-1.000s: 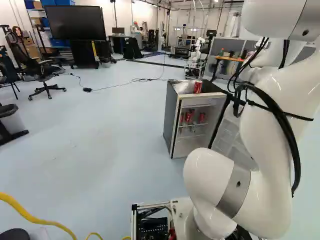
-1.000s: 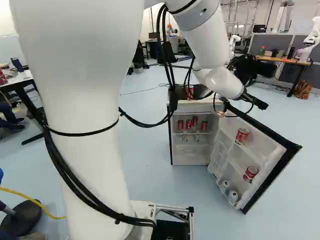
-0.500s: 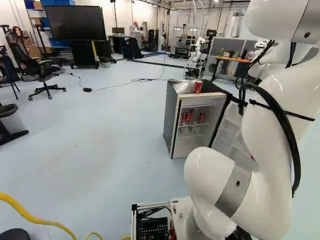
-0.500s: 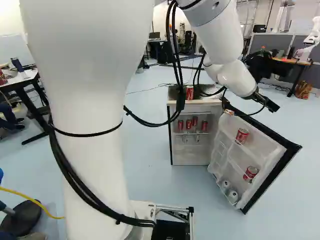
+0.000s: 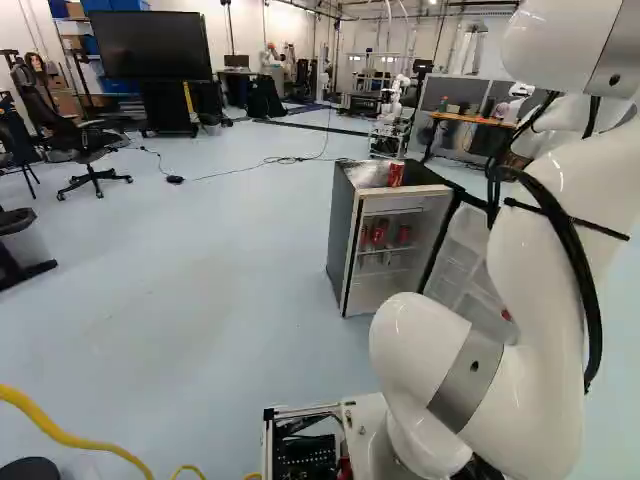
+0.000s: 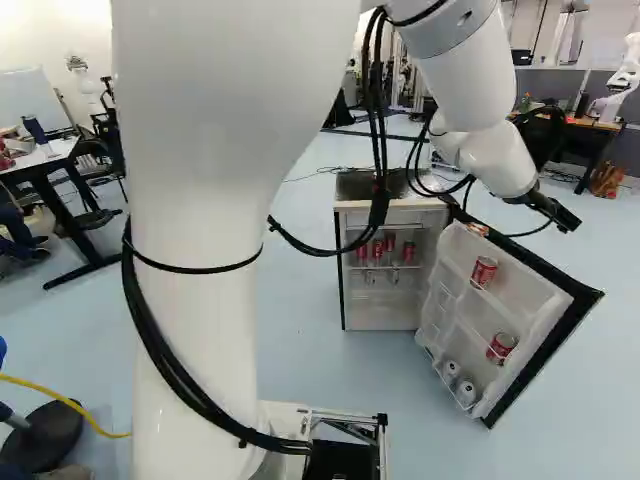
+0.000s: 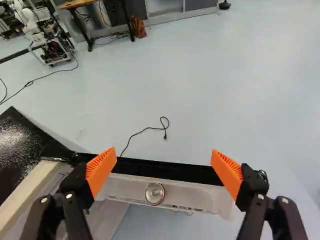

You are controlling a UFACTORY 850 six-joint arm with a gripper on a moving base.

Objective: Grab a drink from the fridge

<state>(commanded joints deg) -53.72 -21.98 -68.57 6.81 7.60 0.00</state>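
Inside the fridge (image 5: 341,240), whose door stands open, red cans (image 6: 377,249) sit together on a shelf, with pale shapes below them too small to make out. The open door (image 6: 541,366) carries an upper red can (image 6: 484,271), a lower red can (image 6: 501,347) tilted in its rack, and two silvery can ends (image 6: 466,391) side by side at the bottom. On the dark fridge top stands one more red can (image 5: 396,174), right beside a clear, crumpled-looking wrap (image 5: 369,175).

The fridge rests on a pale blue floor (image 5: 220,260), where a thin black cable (image 7: 145,129) lies curled beyond the door. Farther back are a large black screen (image 5: 150,46), an office chair (image 5: 88,142) and a wooden-topped table (image 5: 466,118). Another robot (image 6: 626,72) shows at the right of the right base view.

The claw (image 6: 567,219) is released, its orange pads (image 7: 101,170) spread wide. It hangs above the open door, whose top edge crosses the gap between the fingers in the wrist view. There, a can's round metal top (image 7: 154,193) lies below and between the pads, apart from both; the fridge body is off to one side.
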